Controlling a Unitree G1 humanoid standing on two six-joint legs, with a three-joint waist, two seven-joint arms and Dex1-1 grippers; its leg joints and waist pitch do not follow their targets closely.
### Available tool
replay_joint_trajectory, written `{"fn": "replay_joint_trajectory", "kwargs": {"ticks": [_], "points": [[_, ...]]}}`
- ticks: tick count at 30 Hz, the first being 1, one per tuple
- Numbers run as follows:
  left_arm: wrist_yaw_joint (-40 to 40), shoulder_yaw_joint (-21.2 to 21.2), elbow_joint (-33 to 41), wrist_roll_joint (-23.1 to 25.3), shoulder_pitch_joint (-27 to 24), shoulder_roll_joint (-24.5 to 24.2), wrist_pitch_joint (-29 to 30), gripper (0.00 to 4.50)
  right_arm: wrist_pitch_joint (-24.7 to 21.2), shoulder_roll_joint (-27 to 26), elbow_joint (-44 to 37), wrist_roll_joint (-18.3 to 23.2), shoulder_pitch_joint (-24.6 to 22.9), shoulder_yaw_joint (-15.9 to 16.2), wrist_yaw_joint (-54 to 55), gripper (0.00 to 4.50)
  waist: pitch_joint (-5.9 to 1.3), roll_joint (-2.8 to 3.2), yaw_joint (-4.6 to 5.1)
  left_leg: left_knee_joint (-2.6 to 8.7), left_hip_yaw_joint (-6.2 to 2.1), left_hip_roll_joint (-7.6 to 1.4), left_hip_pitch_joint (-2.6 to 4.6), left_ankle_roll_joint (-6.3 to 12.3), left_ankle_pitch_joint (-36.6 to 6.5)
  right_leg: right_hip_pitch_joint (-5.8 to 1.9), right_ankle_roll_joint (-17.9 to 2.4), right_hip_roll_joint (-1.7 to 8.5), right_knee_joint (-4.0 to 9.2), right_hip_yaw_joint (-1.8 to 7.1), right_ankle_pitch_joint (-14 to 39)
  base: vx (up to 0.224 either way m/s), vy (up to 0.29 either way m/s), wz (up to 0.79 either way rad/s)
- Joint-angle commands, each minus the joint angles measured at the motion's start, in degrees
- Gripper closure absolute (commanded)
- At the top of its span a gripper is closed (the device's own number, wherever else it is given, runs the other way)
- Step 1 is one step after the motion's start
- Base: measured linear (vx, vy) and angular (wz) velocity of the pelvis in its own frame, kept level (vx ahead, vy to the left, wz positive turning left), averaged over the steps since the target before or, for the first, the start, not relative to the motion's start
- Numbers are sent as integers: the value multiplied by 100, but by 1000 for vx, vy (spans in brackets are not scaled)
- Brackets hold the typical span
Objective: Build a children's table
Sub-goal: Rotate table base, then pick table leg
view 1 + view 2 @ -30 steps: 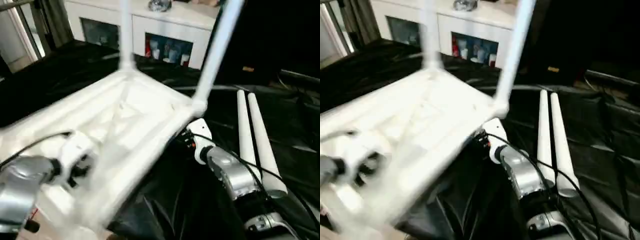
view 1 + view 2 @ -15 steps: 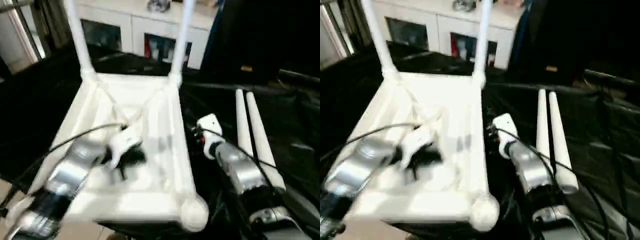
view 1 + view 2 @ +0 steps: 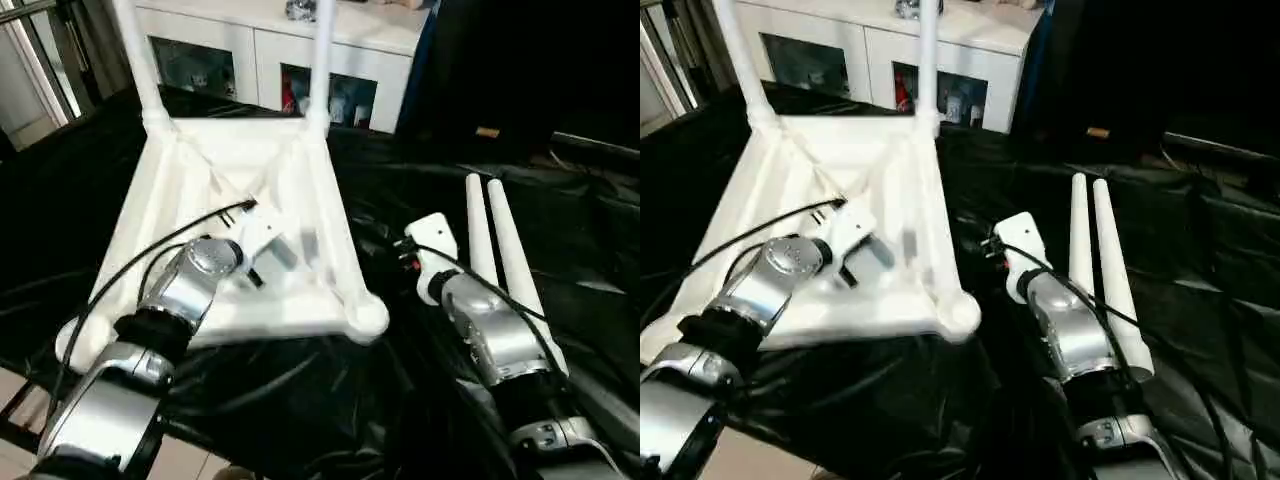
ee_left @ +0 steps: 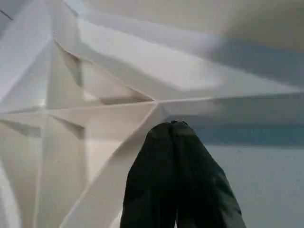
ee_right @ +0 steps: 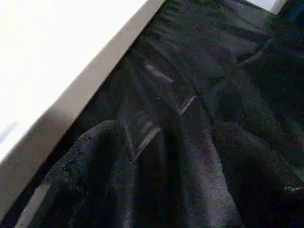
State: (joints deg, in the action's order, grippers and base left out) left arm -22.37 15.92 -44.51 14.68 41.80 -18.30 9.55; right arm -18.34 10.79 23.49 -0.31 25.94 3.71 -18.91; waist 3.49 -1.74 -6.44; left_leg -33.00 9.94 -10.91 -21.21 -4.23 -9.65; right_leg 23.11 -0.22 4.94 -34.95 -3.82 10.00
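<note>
Glossy black drape [image 3: 330, 390], ribbed white tabletop [image 3: 190, 190]

Black-draped work table [image 3: 420, 190] — upturned tabletop [image 3: 300, 190], two loose legs [image 3: 500, 255] on it.

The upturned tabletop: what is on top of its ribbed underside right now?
Two legs stand in the far corner sockets of the tabletop. The left claw, shut, is over the ribs near the middle. The wrist hides where the tips meet the plastic.
</note>
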Motion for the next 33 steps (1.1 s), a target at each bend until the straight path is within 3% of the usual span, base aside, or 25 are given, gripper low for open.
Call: {"fn": "replay_joint_trajectory", "kwargs": {"ticks": [1, 3, 5, 6, 8, 9, 12, 13, 14, 15, 17, 18, 19, 20, 21, 24, 26, 28, 30, 33], "points": [[-221, -128, 456, -124, -100, 52, -33, 434, -135, 87, -243, 44, -37, -156, 93, 95, -454, 68, -17, 361, -74, -175, 72, -94, -1127, -309, -1063, 310, 353, 240, 532, 0, 0, 0], [-425, -195, 828, -281, -237, 102, 7, 434, -259, 119, -337, 74, -33, -242, 161, 95, -457, 85, -33, 349, -70, -195, 65, -60, -962, -323, -1265, 333, 302, 241, 250, 0, 0, 0], [-537, -231, 1021, -370, -312, 127, 74, 434, -345, 136, -377, 66, -24, -277, 216, 95, -446, 94, -33, 347, -55, -190, 75, -44, -1042, -303, -1291, 317, 313, 241, 280, 0, 0, 0], [-920, -247, 1637, -707, -591, 190, 202, 434, -740, 208, -553, 60, 50, -352, 286, 95, -432, 56, -39, 365, -52, -192, 72, -45, -1128, -312, -1269, 330, 334, 242, 507, 0, 0, 0], [-1174, -199, 2075, -948, -802, 196, 229, 434, -1014, 235, -689, 214, 116, -473, 231, 95, -434, 60, -46, 363, -61, -205, 80, -57, -1126, -320, -1286, 344, 318, 242, 528, 0, 0, 0], [-1550, -77, 2849, -1348, -1177, 115, 115, 445, -1399, 229, -851, 503, 253, -814, 295, 79, -427, 51, -45, 373, -51, -217, 72, -35, -1200, -308, -1285, 348, 330, 253, 645, 0, 0, 0], [-1677, -106, 3317, -1542, -1366, 104, 231, 450, -1580, 280, -883, 514, 357, -936, 399, 63, -408, 67, -33, 382, -43, -208, 83, -90, -1342, -280, -1195, 331, 351, 251, 887, 0, 0, 0], [-1677, -106, 3317, -1542, -1366, 104, 231, 450, -1580, 280, -883, 514, 357, -936, 399, 53, -379, 52, -19, 393, -30, -192, 86, -146, -1456, -259, -1079, 321, 398, 255, 1219, 0, 0, 0], [-1683, -167, 3582, -1654, -1455, 150, 302, 450, -1732, 324, -903, 496, 430, -1030, 515, 53, -374, 23, -18, 394, -27, -187, 91, -161, -1516, -258, -1017, 322, 416, 255, 1373, 0, 0, 0], [-1702, -250, 4065, -1841, -1598, 240, 644, 429, -2129, 447, -1003, 375, 508, -1112, 698, 22, -375, 19, -19, 401, -43, -200, 93, -204, -1475, -280, -957, 337, 399, 258, 1515, 0, 0, 0], [-1889, -207, 4467, -1998, -1751, 201, 1005, 408, -2519, 522, -1130, 298, 533, -1133, 776, 12, -361, 45, -18, 400, -42, -182, 90, -239, -1516, -252, -823, 323, 432, 254, 1770, 0, 0, 0], [-1889, -207, 4467, -1998, -1751, 201, 1005, 408, -2519, 522, -1130, 298, 533, -1133, 776, 12, -358, 35, -5, 401, -36, -180, 91, -246, -1542, -244, -774, 310, 446, 256, 1826, 0, 0, 0], [-2116, -89, 4762, -2120, -1905, 65, 1199, 408, -2907, 550, -1278, 295, 524, -1129, 786, 5, -361, 60, -2, 395, -38, -166, 97, -261, -1554, -222, -714, 296, 452, 259, 1859, 0, 0, 0], [-2116, -89, 4762, -2120, -1905, 65, 1199, 405, -2907, 550, -1278, 295, 524, -1129, 786, 1, -371, 57, -3, 403, -51, -174, 94, -276, -1528, -244, -709, 296, 434, 254, 1785, 0, 0, 0], [-2280, 3, 5026, -2233, -2051, -62, 1381, 396, -3296, 569, -1444, 300, 508, -1127, 823, 0, -362, 69, 12, 413, -55, -166, 63, -289, -1497, -245, -678, 285, 431, 252, 1738, 0, 0, 0], [-2455, 65, 5489, -2539, -2274, -214, 1796, 367, -3967, 550, -1771, 317, 456, -1228, 1045, 0, -381, 71, 26, 400, -44, -165, 79, -292, -1276, -245, -778, 264, 382, 262, 1324, 0, 0, 0], [-2444, 46, 5606, -2580, -2283, -218, 1941, 365, -4169, 534, -1790, 370, 462, -1344, 1145, 0, -380, 77, 24, 392, -31, -160, 87, -320, -1252, -242, -794, 261, 385, 263, 1277, 0, 0, 0], [-2425, 40, 5654, -2561, -2274, -211, 1995, 326, -4298, 523, -1792, 409, 458, -1450, 1192, 0, -372, 42, 18, 390, -24, -152, 89, -331, -1285, -243, -742, 259, 404, 263, 1385, 0, 0, 0], [-2418, 39, 5671, -2548, -2268, -209, 2014, 328, -4330, 522, -1798, 415, 452, -1489, 1211, 0, -372, 56, 5, 394, -30, -154, 91, -349, -1302, -245, -680, 270, 408, 267, 1482, 0, 0, 0], [-2440, 71, 5778, -2511, -2263, -253, 2118, 297, -4755, 614, -1891, 349, 384, -1492, 1131, 0, -375, 52, 5, 392, -32, -152, 88, -367, -1239, -254, -639, 261, 397, 270, 1388, 0, 0, 0]]}}
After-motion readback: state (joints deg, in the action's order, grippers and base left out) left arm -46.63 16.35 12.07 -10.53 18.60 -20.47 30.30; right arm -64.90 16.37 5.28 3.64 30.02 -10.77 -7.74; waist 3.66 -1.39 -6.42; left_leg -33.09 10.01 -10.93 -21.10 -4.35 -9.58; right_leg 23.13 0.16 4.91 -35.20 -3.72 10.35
